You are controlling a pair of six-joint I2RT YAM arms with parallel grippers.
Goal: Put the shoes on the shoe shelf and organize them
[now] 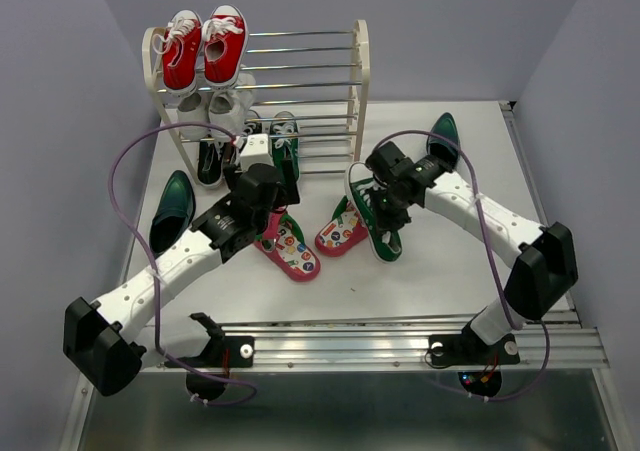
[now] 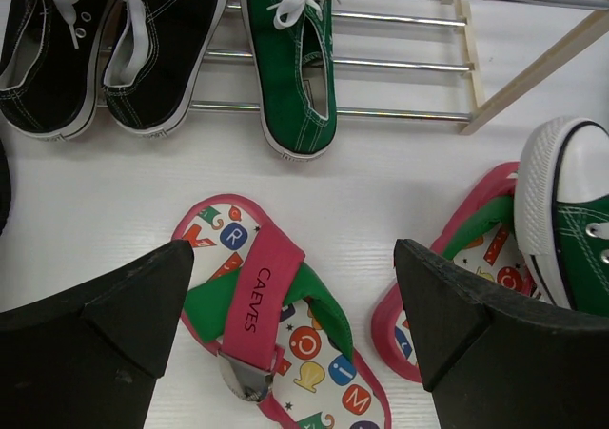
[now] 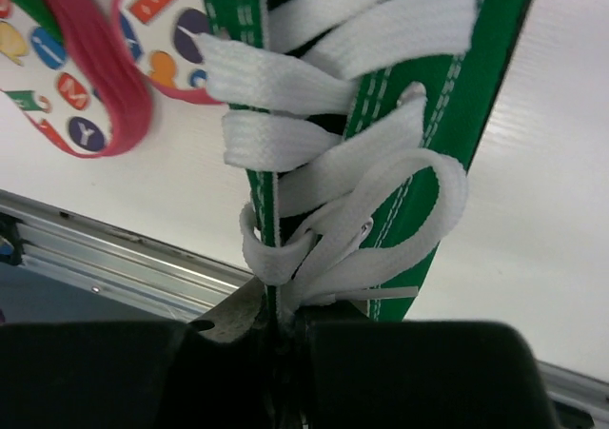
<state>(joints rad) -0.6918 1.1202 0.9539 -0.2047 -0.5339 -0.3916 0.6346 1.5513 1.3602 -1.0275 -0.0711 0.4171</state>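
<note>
White table [image 1: 450,261] in the top view, shoe shelf [image 1: 360,81] upper left. Left wrist: left gripper [image 2: 294,248] gapes empty over a flip-flop [image 2: 271,305], seemingly waiting for the green sneaker. Right wrist: right gripper [image 3: 276,329] pinches the green sneaker [image 3: 476,96], bottom centre, likely for lifting.

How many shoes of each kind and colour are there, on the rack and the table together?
red sneakers: 2
white sneakers: 2
black sneakers: 2
green sneakers: 2
teal dress shoes: 2
pink flip-flops: 2
Total: 12
</note>
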